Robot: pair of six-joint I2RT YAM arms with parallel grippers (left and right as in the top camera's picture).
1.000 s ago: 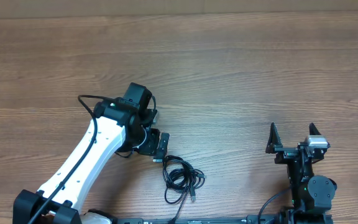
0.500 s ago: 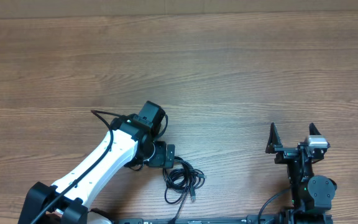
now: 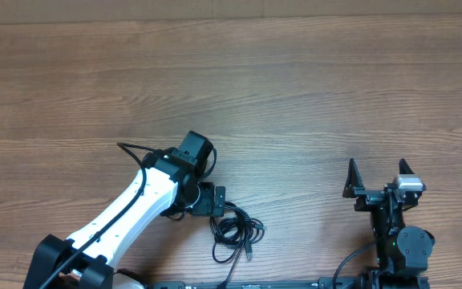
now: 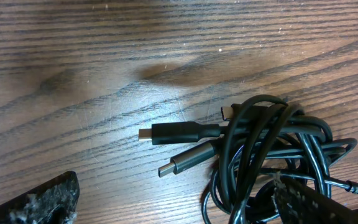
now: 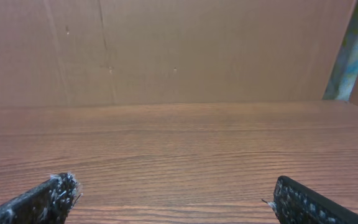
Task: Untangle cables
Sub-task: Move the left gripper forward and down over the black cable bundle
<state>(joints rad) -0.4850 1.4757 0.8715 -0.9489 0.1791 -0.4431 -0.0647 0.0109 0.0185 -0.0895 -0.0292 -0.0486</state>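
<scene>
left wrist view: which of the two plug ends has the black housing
The upper plug is the black one; it lies level and points left. The lower plug has a grey housing and slants down to the left.

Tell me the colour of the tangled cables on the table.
The cables are black, with silvery metal plug tips. The left wrist view shows it best.

One tangled bundle of cables (image 3: 235,230) at lower centre of the overhead frame; separate cords within it not countable. Two plug ends plainly seen at centre of the left wrist frame: one black plug end (image 4: 179,132), one grey-tipped plug end (image 4: 185,160). Two arms: white arm (image 3: 127,213) lower left, dark arm (image 3: 403,241) lower right. Two grippers, left gripper (image 3: 213,199) and right gripper (image 3: 378,178), two fingers each. One wooden table (image 3: 311,88).
</scene>
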